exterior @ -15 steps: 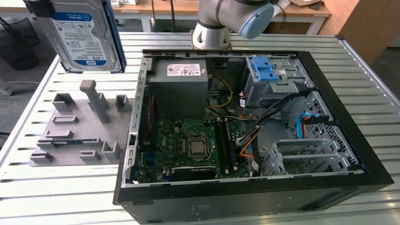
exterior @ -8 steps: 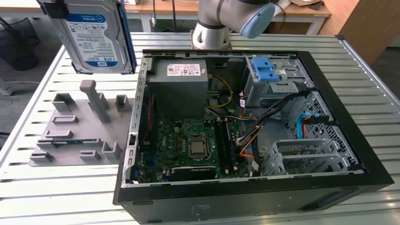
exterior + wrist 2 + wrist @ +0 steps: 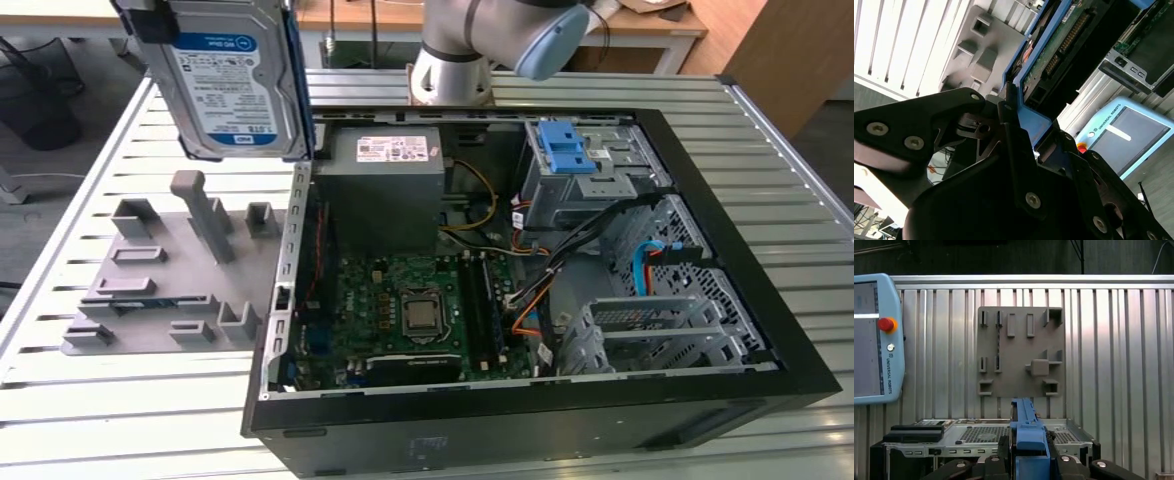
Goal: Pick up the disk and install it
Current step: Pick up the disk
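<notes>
The disk [image 3: 227,80] hangs upright in the air above the exterior view's left, over the gap between the grey fixture plate [image 3: 160,290] and the open computer case [image 3: 534,405]. Its white-and-blue label faces the camera, and the blue carrier frame shows along its side. My gripper [image 3: 1016,132] is shut on the carrier's blue edge [image 3: 1026,432], with black fingers [image 3: 1004,107] pressed against both sides. The disk's green circuit board [image 3: 1064,45] shows in the second wrist view. The grey drive bay with its blue latch piece [image 3: 574,150] sits in the case's far corner, well away from the disk.
The case lies open on a slatted metal table [image 3: 107,440], with the motherboard [image 3: 414,310], power supply [image 3: 387,180] and cables exposed. The arm's base [image 3: 454,60] stands behind the case. A teach pendant [image 3: 874,340] lies beside the fixture plate [image 3: 1019,350].
</notes>
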